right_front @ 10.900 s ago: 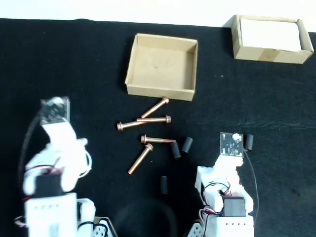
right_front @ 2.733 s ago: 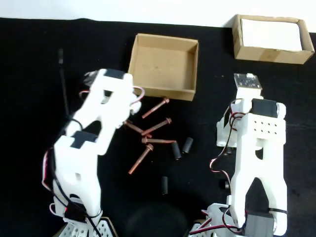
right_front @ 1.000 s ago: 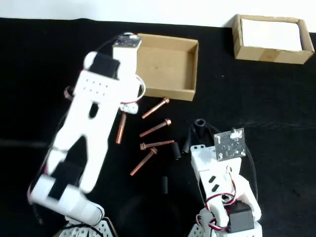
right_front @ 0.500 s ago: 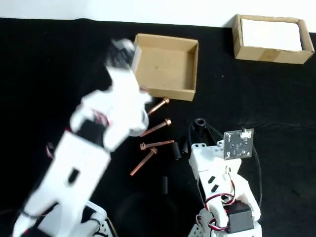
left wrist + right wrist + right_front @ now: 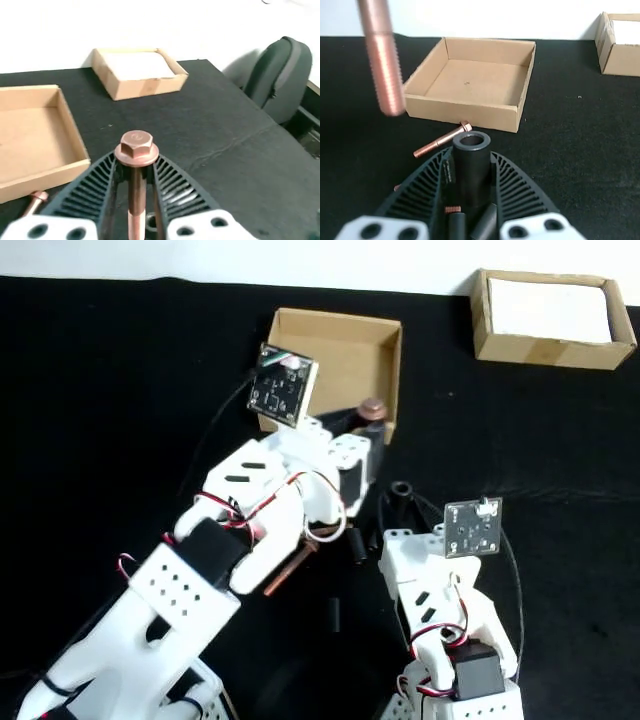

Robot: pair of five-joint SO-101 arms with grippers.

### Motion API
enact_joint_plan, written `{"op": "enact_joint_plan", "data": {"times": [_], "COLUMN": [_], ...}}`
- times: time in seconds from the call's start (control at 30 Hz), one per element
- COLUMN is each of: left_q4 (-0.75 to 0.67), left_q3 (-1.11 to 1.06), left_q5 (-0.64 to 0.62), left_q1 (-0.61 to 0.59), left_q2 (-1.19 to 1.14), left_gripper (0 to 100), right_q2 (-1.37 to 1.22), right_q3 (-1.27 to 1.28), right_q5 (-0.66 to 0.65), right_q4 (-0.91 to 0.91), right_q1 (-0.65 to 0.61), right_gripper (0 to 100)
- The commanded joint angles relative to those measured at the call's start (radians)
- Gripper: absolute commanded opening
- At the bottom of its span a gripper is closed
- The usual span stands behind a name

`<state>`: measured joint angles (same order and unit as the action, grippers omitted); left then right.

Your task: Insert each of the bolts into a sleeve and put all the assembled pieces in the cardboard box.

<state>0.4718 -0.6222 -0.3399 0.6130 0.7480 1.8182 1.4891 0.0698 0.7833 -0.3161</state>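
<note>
The left claw [image 5: 362, 435] is clamped on a copper bolt [image 5: 136, 148], which stands upright between its ribbed black fingers with the hexagonal head just above the fingertips and the threaded end pointing down. The right claw [image 5: 470, 156] grips a short black sleeve [image 5: 471, 175], also upright, with its open mouth facing up. The two claws are near each other over the black counter [image 5: 120, 390]. Seen from the right wrist, the bolt's threaded tip hangs higher than the sleeve's mouth and off to one side, so bolt and sleeve are apart and the bolt is not in the sleeve. The open cardboard box [image 5: 345, 365] lies on the counter just beyond both claws, and the held bolt's head sits close to the box's near wall. Between the right claw and that wall a loose bolt [image 5: 440, 141] lies flat, and another bolt [image 5: 288, 572] shows from under the left arm. Two spare sleeves [image 5: 357, 546] [image 5: 333, 614] lie on the counter beside the right arm, the first close to its claw and the second further back. A second box [image 5: 548, 312] with something white inside sits well beyond the right claw.
</note>
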Motion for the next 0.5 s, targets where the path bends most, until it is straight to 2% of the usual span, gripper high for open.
{"op": "enact_joint_plan", "data": {"times": [0.0, 0.23, 0.47], "left_q4": [-0.015, -0.143, -0.173], "left_q3": [0.054, 0.061, 0.059], "left_q5": [-0.009, -0.064, -0.066], "left_q1": [0.018, 0.013, 0.030], "left_q2": [0.027, -0.094, -0.163], "left_gripper": [1, 1, 1], "right_q2": [0.015, 0.015, 0.015], "right_q3": [-0.004, -0.012, -0.015], "right_q5": [0.008, 0.008, 0.008], "right_q4": [-0.024, -0.035, -0.036], "right_q1": [-0.004, -0.004, -0.004], "right_gripper": [0.6, 0.6, 0.6]}}
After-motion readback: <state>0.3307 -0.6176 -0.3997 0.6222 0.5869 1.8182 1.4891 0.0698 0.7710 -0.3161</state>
